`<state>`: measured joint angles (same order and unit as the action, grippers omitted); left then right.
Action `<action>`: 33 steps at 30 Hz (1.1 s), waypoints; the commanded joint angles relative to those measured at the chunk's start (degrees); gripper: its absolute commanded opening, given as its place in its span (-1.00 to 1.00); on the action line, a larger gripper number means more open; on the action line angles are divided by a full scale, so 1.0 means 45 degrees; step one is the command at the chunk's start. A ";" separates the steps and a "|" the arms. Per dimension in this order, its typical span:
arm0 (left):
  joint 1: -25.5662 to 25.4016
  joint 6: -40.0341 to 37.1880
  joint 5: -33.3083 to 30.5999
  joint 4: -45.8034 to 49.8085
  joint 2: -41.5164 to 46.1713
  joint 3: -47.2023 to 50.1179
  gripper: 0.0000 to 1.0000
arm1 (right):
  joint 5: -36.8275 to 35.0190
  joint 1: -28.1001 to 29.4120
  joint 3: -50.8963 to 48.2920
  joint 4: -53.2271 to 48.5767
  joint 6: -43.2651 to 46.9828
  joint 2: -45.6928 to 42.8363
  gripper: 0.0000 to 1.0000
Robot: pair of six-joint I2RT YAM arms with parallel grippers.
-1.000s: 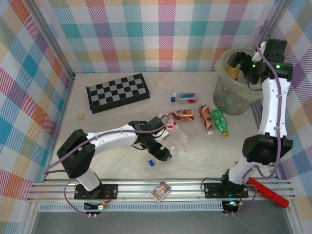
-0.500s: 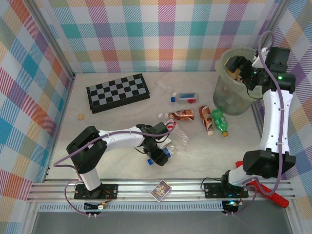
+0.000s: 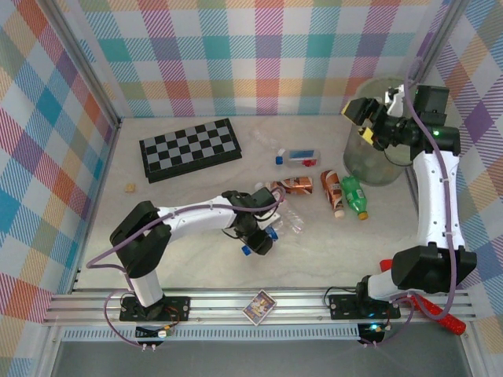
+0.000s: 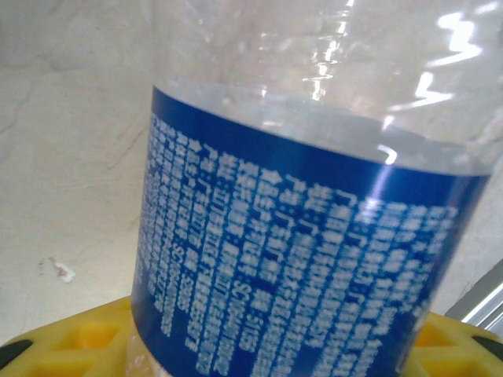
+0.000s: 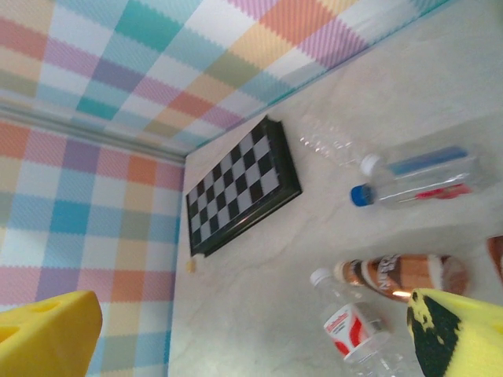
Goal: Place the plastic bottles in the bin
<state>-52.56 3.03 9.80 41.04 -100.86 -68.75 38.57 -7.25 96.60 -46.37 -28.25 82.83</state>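
From above: my left jaws [image 3: 256, 239] hug the surface [image 3: 189, 259] mid-table, my right jaws [image 3: 367, 124] gape empty over the bin [image 3: 365, 165], far right; I make it seven plastic bottles [image 3: 354, 196] out, mine included, one bin. Left wrist: a blue-labelled bottle [image 4: 299, 259] sits between my pads [image 4: 71, 338], pinched or not I cannot tell; I should squeeze at the label, gently, then lift clear. Right wrist: four whole bottles, one chequered board [image 5: 240, 188]
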 commanded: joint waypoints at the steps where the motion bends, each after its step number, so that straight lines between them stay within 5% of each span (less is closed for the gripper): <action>1: 0.0676 0.0218 0.0319 0.0767 0.0551 -0.0339 0.04 | 0.0995 0.0400 -0.0214 0.0633 0.0246 -0.0386 0.98; 11: 0.3104 0.0539 0.1566 -0.0004 0.2499 -0.0597 -0.05 | 0.0574 0.2789 0.0057 0.0631 0.1459 0.0262 0.99; 21: 0.5593 0.3793 0.2662 -0.3173 0.3219 0.0584 -0.84 | -0.0378 0.5550 -0.0954 0.2223 0.0203 0.1331 0.99; 25: 0.6125 0.5987 0.5238 -0.6203 0.3427 0.1542 -0.78 | -0.0274 0.6750 -0.1734 0.3585 -0.0282 0.1921 0.99; 33: 0.6203 0.7957 0.7854 -0.9584 0.3573 0.1938 -0.70 | 0.0486 0.7489 -0.2366 0.5472 -0.1108 0.3245 0.99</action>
<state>-25.04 33.85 37.65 7.25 -87.15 -60.12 38.30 26.52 86.37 -27.35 -31.29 96.75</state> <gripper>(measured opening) 0.492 0.996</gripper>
